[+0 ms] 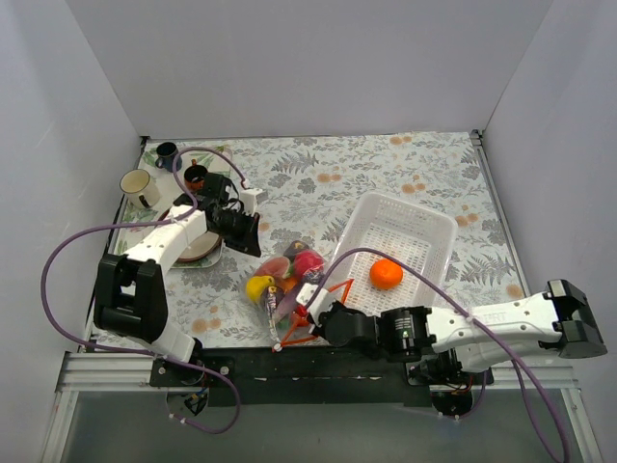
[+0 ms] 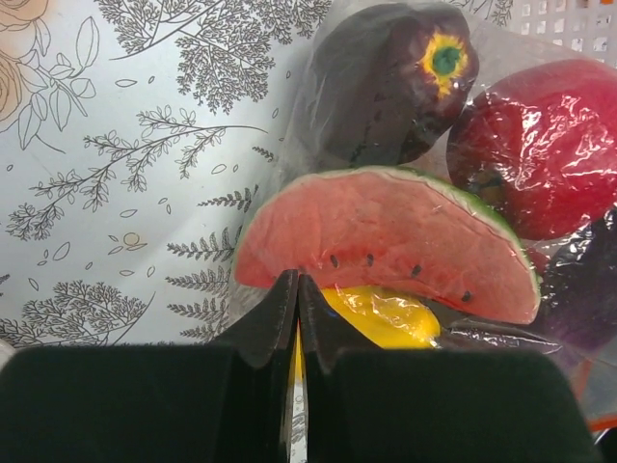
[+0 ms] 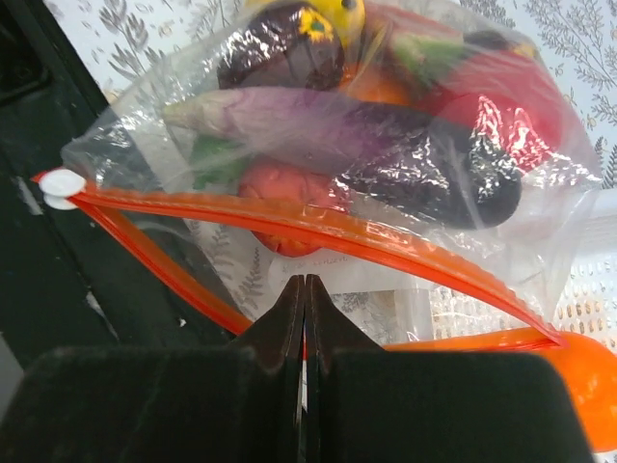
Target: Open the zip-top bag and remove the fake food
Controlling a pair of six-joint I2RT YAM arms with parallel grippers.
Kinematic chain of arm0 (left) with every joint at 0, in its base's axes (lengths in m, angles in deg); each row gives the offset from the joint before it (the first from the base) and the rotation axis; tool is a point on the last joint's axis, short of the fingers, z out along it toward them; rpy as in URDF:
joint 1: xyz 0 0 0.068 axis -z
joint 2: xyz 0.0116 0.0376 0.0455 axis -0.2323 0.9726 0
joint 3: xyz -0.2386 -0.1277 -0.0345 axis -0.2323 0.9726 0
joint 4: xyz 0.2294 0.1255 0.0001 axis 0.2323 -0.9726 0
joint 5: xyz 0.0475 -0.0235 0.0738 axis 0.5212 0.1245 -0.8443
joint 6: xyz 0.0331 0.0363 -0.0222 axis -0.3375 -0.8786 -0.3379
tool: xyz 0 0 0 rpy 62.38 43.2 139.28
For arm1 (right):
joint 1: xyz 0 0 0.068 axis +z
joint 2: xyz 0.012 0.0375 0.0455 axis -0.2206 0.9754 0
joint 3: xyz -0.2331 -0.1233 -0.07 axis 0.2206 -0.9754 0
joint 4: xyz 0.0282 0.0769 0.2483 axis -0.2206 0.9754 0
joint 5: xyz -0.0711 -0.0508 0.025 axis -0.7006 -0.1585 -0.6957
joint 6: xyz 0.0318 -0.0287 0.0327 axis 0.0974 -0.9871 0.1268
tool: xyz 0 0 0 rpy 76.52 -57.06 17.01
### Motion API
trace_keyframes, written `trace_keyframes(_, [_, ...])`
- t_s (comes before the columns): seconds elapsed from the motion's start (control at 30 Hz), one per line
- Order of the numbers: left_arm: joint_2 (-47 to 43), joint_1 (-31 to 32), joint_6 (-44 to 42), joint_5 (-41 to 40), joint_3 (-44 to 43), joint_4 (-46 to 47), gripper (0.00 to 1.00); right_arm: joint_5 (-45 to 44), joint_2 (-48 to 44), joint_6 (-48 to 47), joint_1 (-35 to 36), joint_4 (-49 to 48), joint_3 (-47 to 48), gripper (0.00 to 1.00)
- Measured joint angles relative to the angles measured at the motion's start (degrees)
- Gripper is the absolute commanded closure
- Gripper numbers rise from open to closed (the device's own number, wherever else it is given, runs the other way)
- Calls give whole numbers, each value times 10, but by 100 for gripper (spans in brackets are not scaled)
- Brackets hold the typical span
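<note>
The zip-top bag (image 1: 289, 280) lies left of the basket, full of fake food. Its orange-red zip strip (image 3: 405, 253) is pulled apart into an open mouth. My right gripper (image 1: 310, 311) (image 3: 305, 280) is shut on the near lip of that mouth. My left gripper (image 1: 255, 236) (image 2: 297, 278) is shut, its tips hovering above the bag's far end, near a watermelon slice (image 2: 386, 231). A dark plum (image 2: 395, 77), a red piece (image 2: 540, 145), a lemon (image 2: 381, 318) and a purple eggplant (image 3: 337, 125) are inside. An orange ball (image 1: 386, 273) lies in the basket.
The white mesh basket (image 1: 445, 241) stands right of the bag. Three small mugs (image 1: 140, 185) and a plate (image 1: 198, 253) sit at the back left under my left arm. The black table rail (image 1: 289, 365) runs just on the near side of my right gripper.
</note>
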Motion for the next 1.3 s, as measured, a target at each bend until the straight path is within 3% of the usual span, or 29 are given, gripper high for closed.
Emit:
trace_keyframes(0.03, [0, 0, 0, -2, 2, 4, 92, -4, 12, -2, 2, -2, 0, 99])
trace_keyframes(0.1, [1, 0, 1, -6, 8, 14, 65, -11, 28, -9, 2, -9, 0, 99])
trace_keyframes(0.17, [5, 1, 2, -13, 16, 21, 50, -19, 32, -18, 2, -20, -1, 77])
trace_keyframes(0.2, [9, 2, 1, -17, 19, 24, 48, -22, 32, -20, 1, -26, -1, 57])
trace_keyframes(0.3, [19, 7, 1, -26, 31, 27, 48, -25, 36, -29, 1, -45, -1, 32])
trace_keyframes(0.4, [30, 16, 1, -31, 45, 26, 51, -25, 54, -34, 1, -61, -1, 16])
trace_keyframes(0.57, [31, 22, -2, -30, 55, 28, 18, -25, 115, -38, 1, -87, -1, 5])
trace_keyframes(0.6, [31, 22, -2, -29, 58, 28, 25, -26, 128, -40, 0, -91, -1, 4])
trace_keyframes(0.63, [31, 22, -1, -28, 63, 29, 38, -27, 140, -43, -1, -96, -1, 4])
trace_keyframes(0.67, [31, 22, -1, -25, 68, 30, 92, -27, 152, -45, -4, -103, -1, 4])
trace_keyframes(0.7, [31, 22, 0, -22, 71, 27, 100, -26, 162, -47, -6, -111, -1, 4])
trace_keyframes(1.07, [10, 1, -51, -39, 47, -30, 100, 15, 280, -61, -30, -164, 52, 7])
trace_keyframes(1.3, [-4, -107, -114, -53, -34, -75, 100, 47, 312, -64, -30, -183, 70, 28])
